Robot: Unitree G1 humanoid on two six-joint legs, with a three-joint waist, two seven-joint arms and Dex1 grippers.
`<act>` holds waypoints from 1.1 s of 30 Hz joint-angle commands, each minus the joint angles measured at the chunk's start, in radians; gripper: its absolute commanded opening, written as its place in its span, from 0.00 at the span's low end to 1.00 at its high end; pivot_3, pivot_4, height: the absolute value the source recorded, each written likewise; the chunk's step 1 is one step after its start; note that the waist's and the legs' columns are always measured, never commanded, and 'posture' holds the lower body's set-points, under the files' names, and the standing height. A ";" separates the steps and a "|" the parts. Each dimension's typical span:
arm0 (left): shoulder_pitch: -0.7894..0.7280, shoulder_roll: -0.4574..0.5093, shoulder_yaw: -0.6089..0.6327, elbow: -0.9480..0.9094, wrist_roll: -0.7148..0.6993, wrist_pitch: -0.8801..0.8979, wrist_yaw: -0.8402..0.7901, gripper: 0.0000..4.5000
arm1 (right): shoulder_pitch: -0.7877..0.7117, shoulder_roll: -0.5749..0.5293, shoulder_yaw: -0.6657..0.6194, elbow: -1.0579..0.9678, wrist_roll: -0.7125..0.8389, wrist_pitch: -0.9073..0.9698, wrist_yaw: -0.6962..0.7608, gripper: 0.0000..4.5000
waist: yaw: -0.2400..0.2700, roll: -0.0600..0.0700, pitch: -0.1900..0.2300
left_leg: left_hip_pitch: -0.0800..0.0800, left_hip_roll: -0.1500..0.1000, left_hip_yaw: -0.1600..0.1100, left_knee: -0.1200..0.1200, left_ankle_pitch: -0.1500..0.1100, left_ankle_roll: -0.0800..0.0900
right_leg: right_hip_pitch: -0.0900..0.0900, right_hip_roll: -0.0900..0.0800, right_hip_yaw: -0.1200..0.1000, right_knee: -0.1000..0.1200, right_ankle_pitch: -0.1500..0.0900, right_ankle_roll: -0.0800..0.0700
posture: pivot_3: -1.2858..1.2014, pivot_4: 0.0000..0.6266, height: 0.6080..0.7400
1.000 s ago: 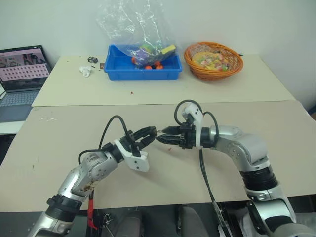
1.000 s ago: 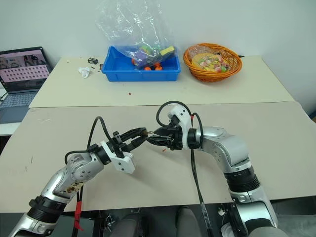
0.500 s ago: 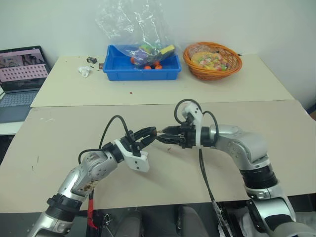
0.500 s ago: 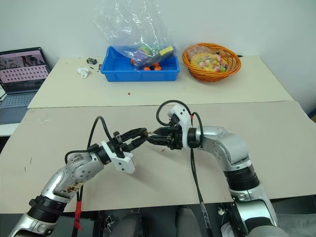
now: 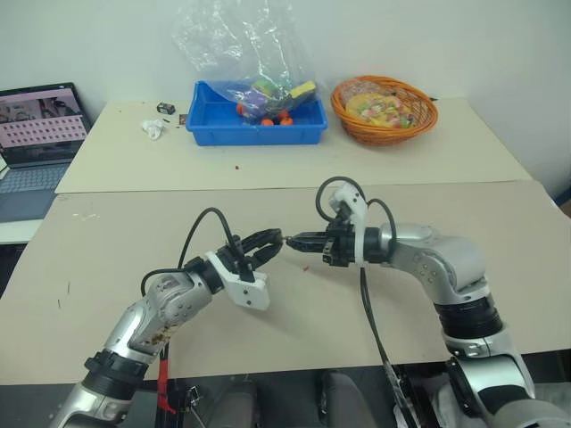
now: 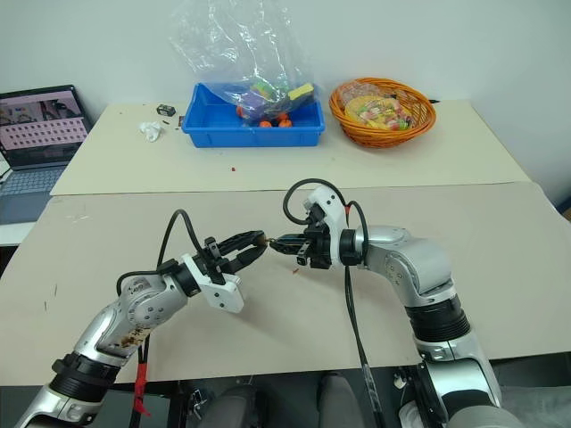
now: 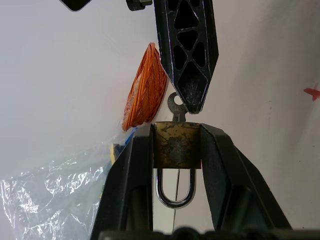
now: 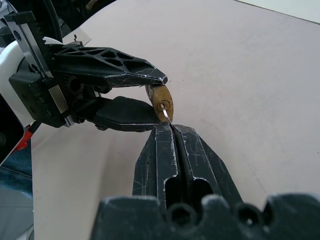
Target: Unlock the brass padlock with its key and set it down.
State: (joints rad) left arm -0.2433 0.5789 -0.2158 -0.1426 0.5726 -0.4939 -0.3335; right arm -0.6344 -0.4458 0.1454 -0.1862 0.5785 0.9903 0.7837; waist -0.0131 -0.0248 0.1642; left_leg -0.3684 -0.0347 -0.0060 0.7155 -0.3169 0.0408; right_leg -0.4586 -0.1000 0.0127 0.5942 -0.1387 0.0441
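Brass shows between your left gripper's (image 7: pixel 176 150) fingers — the padlock (image 7: pixel 176 146) is clamped there by its body, shackle (image 7: pixel 175 190) pointing back toward the wrist, keyhole facing outward. Your left arm reaches forward and inward over the tan table (image 5: pixel 107 267), gripper about level. Your right gripper (image 8: pixel 170 127) comes in from the opposite side, angled slightly down, its jaws pressed together on the silvery key (image 7: pixel 176 106) — the key's blade sits in the padlock's keyhole. Both grippers meet tip to tip above the table, with the padlock held off the surface.
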 commanded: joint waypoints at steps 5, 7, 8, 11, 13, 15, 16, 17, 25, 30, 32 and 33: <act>-0.009 -0.003 -0.001 -0.041 -0.006 -0.010 0.000 0.19 | -0.056 0.028 -0.058 0.010 0.046 0.061 -0.032 0.02 | 0.000 0.000 0.000 | 0.000 0.000 0.000 0.000 0.000 0.000 | 0.000 0.000 0.000 0.000 0.000 0.000 | 0.52 0.24 0.91; -0.008 -0.003 -0.001 -0.044 -0.006 -0.010 0.000 0.19 | -0.084 0.065 -0.111 0.056 0.101 0.159 -0.072 0.02 | -0.001 0.000 0.000 | 0.000 0.000 0.000 0.000 0.000 0.000 | 0.000 0.000 0.000 0.000 0.000 0.000 | 0.52 0.24 0.91; -0.007 -0.003 -0.001 -0.045 -0.006 -0.009 0.000 0.19 | -0.098 0.083 -0.138 0.081 0.124 0.209 -0.091 0.02 | -0.001 0.000 0.000 | 0.000 0.000 0.000 0.000 0.000 0.000 | 0.000 0.000 0.000 0.000 0.000 0.000 | 0.52 0.24 0.91; -0.006 -0.004 -0.002 -0.045 -0.005 -0.009 0.001 0.19 | -0.133 0.111 -0.174 0.144 0.145 0.328 -0.131 0.02 | -0.001 0.000 0.000 | 0.000 0.000 0.000 0.000 0.000 0.000 | 0.000 0.000 0.000 0.000 0.000 0.000 | 0.52 0.24 0.91; -0.005 -0.006 -0.001 -0.046 -0.005 -0.009 0.001 0.19 | -0.151 0.128 -0.193 0.189 0.143 0.386 -0.165 0.02 | -0.001 0.000 0.000 | 0.000 0.000 0.000 0.000 0.000 0.000 | 0.000 0.000 0.000 0.000 0.000 0.000 | 0.52 0.24 0.91; -0.005 -0.008 -0.001 -0.045 -0.003 -0.008 0.001 0.19 | -0.160 0.139 -0.201 0.219 0.141 0.416 -0.182 0.02 | -0.001 0.000 0.000 | 0.000 0.000 0.000 -0.001 0.000 0.000 | 0.000 0.000 0.000 0.000 0.000 0.000 | 0.52 0.24 0.91; -0.004 -0.009 0.000 -0.046 -0.003 -0.008 0.001 0.19 | -0.165 0.146 -0.208 0.233 0.142 0.433 -0.190 0.02 | -0.001 0.000 0.000 | 0.000 0.000 0.000 -0.001 0.000 0.000 | 0.000 0.000 0.000 0.000 0.000 0.000 | 0.52 0.24 0.91; -0.002 -0.010 0.001 -0.048 -0.002 -0.008 0.000 0.19 | -0.169 0.152 -0.213 0.245 0.142 0.446 -0.198 0.02 | -0.001 0.000 0.000 | 0.000 0.000 0.000 -0.001 0.000 0.000 | 0.000 0.000 0.000 0.000 0.000 0.000 | 0.52 0.24 0.91; 0.006 -0.013 0.004 -0.057 -0.001 -0.002 -0.002 0.19 | -0.188 0.181 -0.242 0.290 0.148 0.501 -0.238 0.02 | -0.002 0.000 0.000 | -0.001 0.000 0.000 -0.001 0.000 0.000 | 0.000 0.000 0.000 0.000 0.000 0.000 | 0.52 0.24 0.91; 0.010 -0.013 0.005 -0.063 -0.003 0.001 -0.004 0.19 | -0.185 0.171 -0.230 0.283 0.141 0.486 -0.234 0.02 | -0.003 0.000 0.000 | 0.000 0.000 0.000 -0.001 0.000 0.000 | 0.000 0.000 0.000 0.000 0.000 0.000 | 0.52 0.24 0.91; 0.011 -0.014 0.004 -0.065 -0.004 0.002 -0.005 0.19 | -0.161 0.111 -0.166 0.235 0.109 0.417 -0.194 0.02 | -0.003 0.000 0.000 | -0.001 0.000 0.000 -0.001 0.000 0.000 | 0.000 0.000 0.000 0.000 0.000 0.000 | 0.52 0.24 0.91; 0.013 -0.013 0.005 -0.067 -0.004 0.004 -0.006 0.19 | -0.143 0.073 -0.133 0.204 0.094 0.380 -0.169 0.02 | -0.002 0.001 0.000 | -0.001 0.000 0.000 -0.001 0.000 0.000 | 0.000 0.000 0.000 0.000 0.000 0.000 | 0.52 0.24 0.91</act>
State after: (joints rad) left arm -0.2322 0.5660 -0.2185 -0.1641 0.5873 -0.4827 -0.3444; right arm -0.7866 -0.3273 -0.0117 0.0860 0.6895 1.4392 0.5721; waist -0.0156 -0.0243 0.1642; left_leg -0.3690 -0.0351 -0.0061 0.7148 -0.3169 0.0409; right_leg -0.4591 -0.1005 0.0123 0.5944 -0.1386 0.0440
